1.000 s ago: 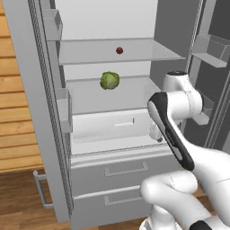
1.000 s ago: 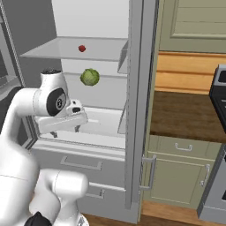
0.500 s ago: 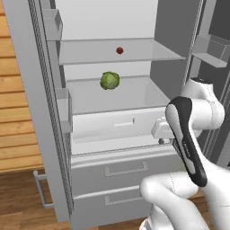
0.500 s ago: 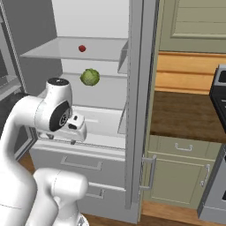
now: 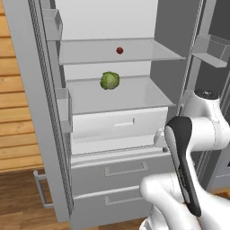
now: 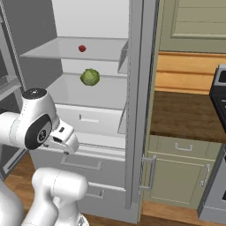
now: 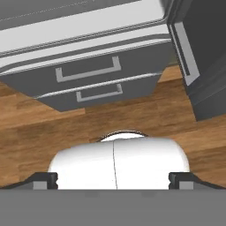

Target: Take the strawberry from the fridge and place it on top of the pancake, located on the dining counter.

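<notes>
Strawberry (image 5: 119, 50), round, on smooth fridge (image 5: 134, 54) shelf

A glossy white robot arm (image 5: 197, 134) of rounded, bulbous segments, with a long black panel down one link (dark grey discs cap its joints), ends in a boxy white gripper (image 6: 66, 140) with small dark square marks.

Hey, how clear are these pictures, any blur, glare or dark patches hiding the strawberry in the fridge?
Left base view: flat, even rendered light, sharp; the strawberry stands out on the upper shelf of the fridge. Right base view: equally crisp, no glare. Hand view: sharp, aimed down at the drawers and wood floor.
</notes>
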